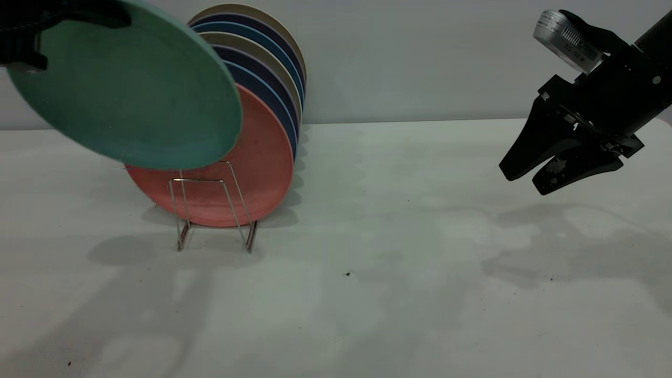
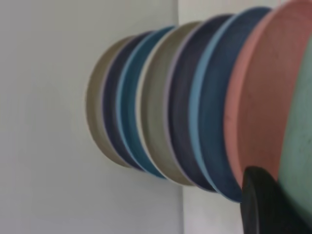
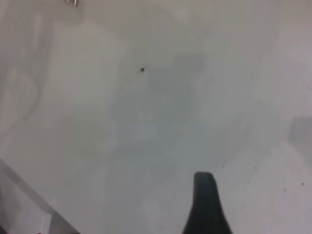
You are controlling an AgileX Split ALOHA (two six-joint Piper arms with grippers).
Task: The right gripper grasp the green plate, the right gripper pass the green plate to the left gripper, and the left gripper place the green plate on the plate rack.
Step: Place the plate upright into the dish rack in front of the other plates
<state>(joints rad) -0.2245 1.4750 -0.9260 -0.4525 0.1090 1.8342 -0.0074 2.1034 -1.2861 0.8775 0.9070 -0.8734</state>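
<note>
The surface [image 1: 367, 294] is bare at its near edge. At the far left, the left gripper [image 1: 31, 31] hangs high, jaws clamped on the upper rim of the green plate [image 1: 126, 89], which tilts in the air above and in front of the rack [image 1: 210, 210]. The rack's front wire loops stand free; behind them a pink plate [image 1: 252, 173] stands upright, then blue and beige plates [image 1: 262, 68] in a row farther back. At the far right, the right gripper [image 1: 525, 181] hovers above the surface, jaws wide open and holding nothing.

green plate [image 1: 126, 89] before racked plates [image 1: 262, 68]
</note>
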